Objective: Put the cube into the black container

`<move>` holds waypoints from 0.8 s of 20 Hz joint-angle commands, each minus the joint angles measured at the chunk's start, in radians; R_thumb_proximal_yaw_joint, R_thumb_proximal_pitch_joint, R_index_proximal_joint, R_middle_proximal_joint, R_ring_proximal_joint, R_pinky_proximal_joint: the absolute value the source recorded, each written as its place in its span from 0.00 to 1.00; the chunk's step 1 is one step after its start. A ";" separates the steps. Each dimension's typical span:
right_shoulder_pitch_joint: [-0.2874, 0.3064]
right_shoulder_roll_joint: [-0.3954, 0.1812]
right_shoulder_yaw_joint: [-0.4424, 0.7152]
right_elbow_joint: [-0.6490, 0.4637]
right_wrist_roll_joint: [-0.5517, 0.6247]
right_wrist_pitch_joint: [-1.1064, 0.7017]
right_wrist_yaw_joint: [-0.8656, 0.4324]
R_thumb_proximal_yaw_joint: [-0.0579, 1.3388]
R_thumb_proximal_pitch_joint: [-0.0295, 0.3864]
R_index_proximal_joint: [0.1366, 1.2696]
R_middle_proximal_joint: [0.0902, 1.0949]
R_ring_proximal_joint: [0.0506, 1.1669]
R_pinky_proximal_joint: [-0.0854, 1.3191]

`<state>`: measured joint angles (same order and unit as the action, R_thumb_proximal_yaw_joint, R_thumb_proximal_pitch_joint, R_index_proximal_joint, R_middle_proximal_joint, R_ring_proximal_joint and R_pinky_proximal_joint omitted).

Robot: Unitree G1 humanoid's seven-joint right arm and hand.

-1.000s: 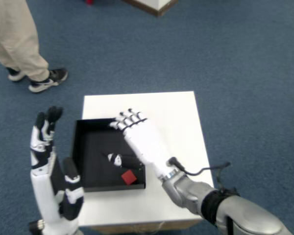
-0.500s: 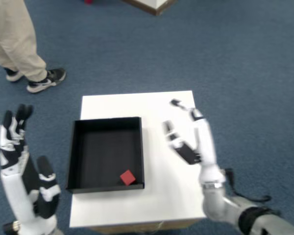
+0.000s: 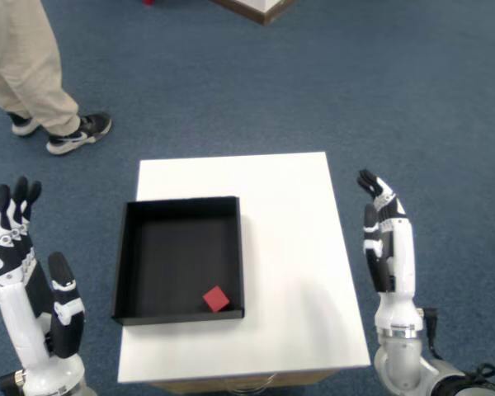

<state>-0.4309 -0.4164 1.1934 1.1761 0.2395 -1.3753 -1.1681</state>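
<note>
A small red cube [image 3: 216, 299] lies inside the black container [image 3: 125, 247], near its front right corner. The container sits on the left half of a white table [image 3: 289, 247]. My right hand [image 3: 385, 239] hangs beyond the table's right edge, fingers straight and apart, holding nothing. It is well away from the container. The left hand [image 3: 29, 305] stands upright off the table's left side, also with fingers spread and nothing in it.
A person's legs and dark sneakers [image 3: 81, 136] stand on the blue carpet at the upper left. A pale piece of furniture [image 3: 260, 8] shows at the top edge. The table's right half is bare white surface.
My right hand has drawn back from over the container, across the table, to beyond its right edge. The cube stays in the container. The left hand shifted left.
</note>
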 commanded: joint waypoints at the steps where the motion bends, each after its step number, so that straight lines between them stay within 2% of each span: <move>1: -0.036 -0.006 -0.016 0.018 0.071 -0.070 0.045 0.05 0.51 0.12 0.15 0.21 0.20; 8: -0.022 0.010 -0.012 0.042 0.205 -0.095 0.159 0.03 0.48 0.11 0.15 0.20 0.18; 16: -0.010 0.030 -0.017 0.065 0.339 -0.045 0.297 0.03 0.46 0.13 0.17 0.21 0.17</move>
<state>-0.4101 -0.3708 1.1989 1.2411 0.5503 -1.4033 -0.8766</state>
